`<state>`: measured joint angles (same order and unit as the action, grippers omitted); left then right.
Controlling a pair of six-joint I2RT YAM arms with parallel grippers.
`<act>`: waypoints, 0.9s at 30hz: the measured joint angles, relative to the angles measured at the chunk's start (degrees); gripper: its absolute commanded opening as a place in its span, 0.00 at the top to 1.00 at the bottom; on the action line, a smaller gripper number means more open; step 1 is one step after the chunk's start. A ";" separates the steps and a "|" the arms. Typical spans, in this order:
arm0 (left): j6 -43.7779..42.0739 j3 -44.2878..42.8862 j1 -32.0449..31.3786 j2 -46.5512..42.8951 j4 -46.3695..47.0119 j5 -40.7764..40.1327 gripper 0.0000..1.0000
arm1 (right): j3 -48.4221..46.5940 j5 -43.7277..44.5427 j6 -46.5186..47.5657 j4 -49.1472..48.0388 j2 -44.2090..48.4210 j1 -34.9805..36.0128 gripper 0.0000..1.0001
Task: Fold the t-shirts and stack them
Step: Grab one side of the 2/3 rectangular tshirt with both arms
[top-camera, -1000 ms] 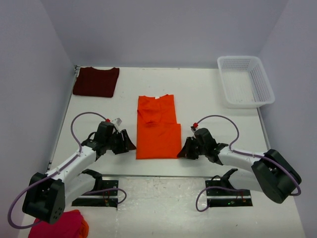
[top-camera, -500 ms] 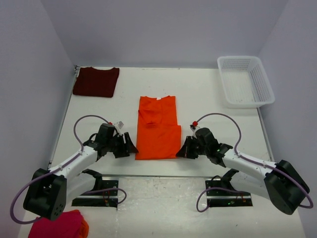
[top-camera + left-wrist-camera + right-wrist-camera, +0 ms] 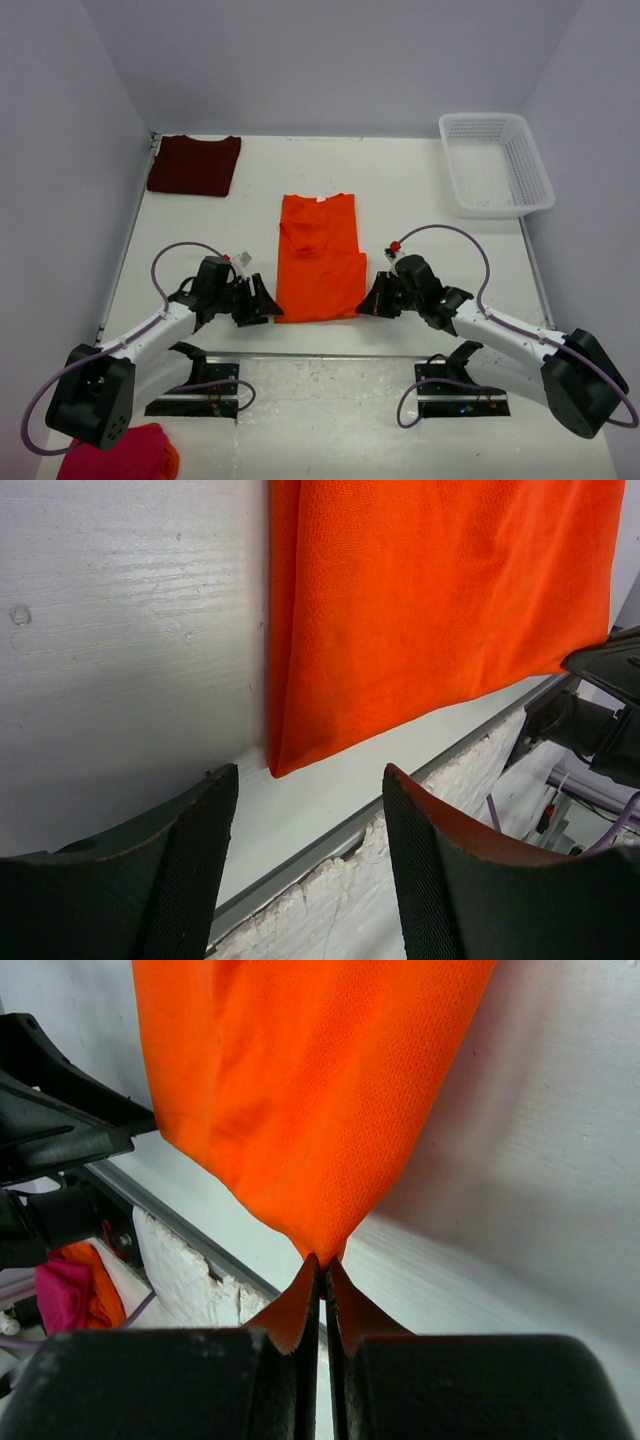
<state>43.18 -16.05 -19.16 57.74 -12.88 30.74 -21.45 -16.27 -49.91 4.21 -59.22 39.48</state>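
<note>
The orange t-shirt lies partly folded in the middle of the table, neck label at the far end. My left gripper is open beside its near left corner, which lies flat just ahead of the fingers. My right gripper is shut on the shirt's near right corner, which it lifts a little off the table. The maroon t-shirt lies folded at the far left corner.
A white plastic basket stands at the far right. A pink-red cloth bundle with an orange edge lies off the table's near left. The table's near edge runs just in front of the shirt's hem.
The left gripper has drawn slightly toward the near edge, and the right gripper has risen a little. The left gripper now stands open beside the near left corner.
</note>
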 measured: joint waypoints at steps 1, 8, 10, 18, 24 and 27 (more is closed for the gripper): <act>0.33 0.20 0.00 -0.02 0.26 0.17 0.40 | -0.02 0.07 0.00 0.13 0.00 0.00 1.00; 2.10 1.64 0.00 2.12 4.61 2.19 0.44 | -0.17 0.11 -0.02 0.55 0.00 0.00 1.00; 2.51 1.97 0.00 3.23 6.32 2.99 0.47 | -0.17 0.11 -0.02 0.57 0.00 0.00 1.00; 3.56 3.76 -0.04 6.27 12.07 5.09 0.59 | -0.17 0.13 -0.02 0.68 0.00 0.00 1.00; 3.80 4.39 -0.07 7.06 13.38 5.14 0.69 | -0.17 0.13 -0.02 0.74 0.00 0.00 1.00; 3.72 4.66 -0.11 7.65 14.03 4.85 0.84 | -0.17 0.15 -0.02 0.92 0.00 0.00 1.00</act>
<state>46.89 -11.40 -19.27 65.39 1.15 35.59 -21.63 -16.12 -49.93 5.13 -59.22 39.48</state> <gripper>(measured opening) 0.237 0.007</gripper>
